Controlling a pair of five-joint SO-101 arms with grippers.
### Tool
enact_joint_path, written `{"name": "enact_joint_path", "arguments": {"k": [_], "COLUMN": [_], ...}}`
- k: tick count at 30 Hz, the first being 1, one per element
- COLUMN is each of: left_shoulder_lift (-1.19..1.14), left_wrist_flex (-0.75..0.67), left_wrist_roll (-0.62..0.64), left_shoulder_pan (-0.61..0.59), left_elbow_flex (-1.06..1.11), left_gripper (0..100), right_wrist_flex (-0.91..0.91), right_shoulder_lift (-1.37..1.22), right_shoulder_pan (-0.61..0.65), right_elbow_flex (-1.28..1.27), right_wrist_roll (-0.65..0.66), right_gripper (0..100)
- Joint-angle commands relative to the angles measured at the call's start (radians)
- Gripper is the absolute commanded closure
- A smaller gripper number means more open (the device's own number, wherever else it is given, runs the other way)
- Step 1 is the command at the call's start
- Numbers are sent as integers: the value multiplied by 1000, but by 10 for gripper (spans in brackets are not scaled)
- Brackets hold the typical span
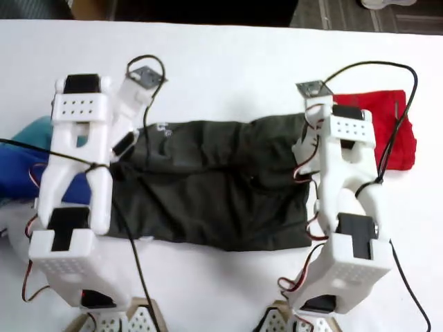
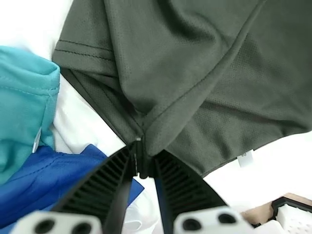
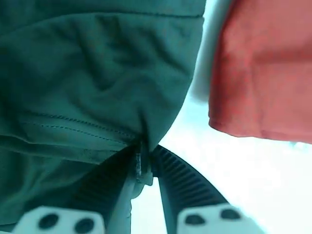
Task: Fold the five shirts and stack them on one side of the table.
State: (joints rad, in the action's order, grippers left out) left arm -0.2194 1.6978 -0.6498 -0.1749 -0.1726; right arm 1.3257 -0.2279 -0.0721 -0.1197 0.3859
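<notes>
Dark shirt (image 1: 214,183) fabric is clamped in both grippers. The left gripper (image 2: 141,163) has its ribbed black fingers (image 2: 109,180) drawn together on a gathered fold of the cloth, close to a stitched sleeve hem. From that pinch the fabric fans out in creases. A small white tag (image 2: 246,158) hangs at the shirt's edge just beside this gripper. In the high view the left gripper (image 1: 124,149) sits at the shirt's left end, where the cloth bunches up.

The right gripper (image 3: 144,163) is likewise closed on the shirt, its fingers (image 3: 183,183) pressed onto a thin bit of hem with a double seam running beside it. From above, the right gripper (image 1: 306,149) is at the shirt's right end.

Between the two arms the dark shirt lies wrinkled across the middle of the tabletop (image 1: 228,62), stretched left to right.

Past the left gripper, a teal shirt (image 1: 34,131) and a blue shirt (image 1: 17,176) are heaped at the left edge of the tabletop. In the left wrist view the teal shirt (image 2: 24,112) lies against the blue shirt (image 2: 48,180), both just beside the dark shirt's sleeve.

Beyond the right gripper, a folded red shirt (image 1: 391,128) rests toward the right edge. The right wrist view shows the red shirt (image 3: 263,73) apart from the dark one, with a strip of white tabletop between them.
</notes>
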Motion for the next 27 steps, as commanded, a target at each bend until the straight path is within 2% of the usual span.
{"name": "enact_joint_path", "arguments": {"k": [1,6,10,16,20,27], "left_shoulder_lift": [37,37,37,37,37,37], "left_wrist_flex": [-12,-12,-12,-12,-12,-12], "left_wrist_roll": [-11,-11,-11,-11,-11,-11], "left_shoulder_pan": [-5,-8,-8,-8,-8,-9], "left_elbow_flex": [-15,-15,-15,-15,-15,-15], "left_gripper": [975,975,975,975,975,975], "right_wrist_flex": [13,7,7,1,-22,-15], "right_shoulder_lift": [44,-5,-44,-74,-71,-7], "right_shoulder_pan": [-8,-10,-8,-13,-16,-18], "right_elbow_flex": [14,-69,-84,-80,-80,-46], "right_wrist_roll": [11,46,46,46,46,46], "right_gripper": [964,834,874,878,985,978]}}
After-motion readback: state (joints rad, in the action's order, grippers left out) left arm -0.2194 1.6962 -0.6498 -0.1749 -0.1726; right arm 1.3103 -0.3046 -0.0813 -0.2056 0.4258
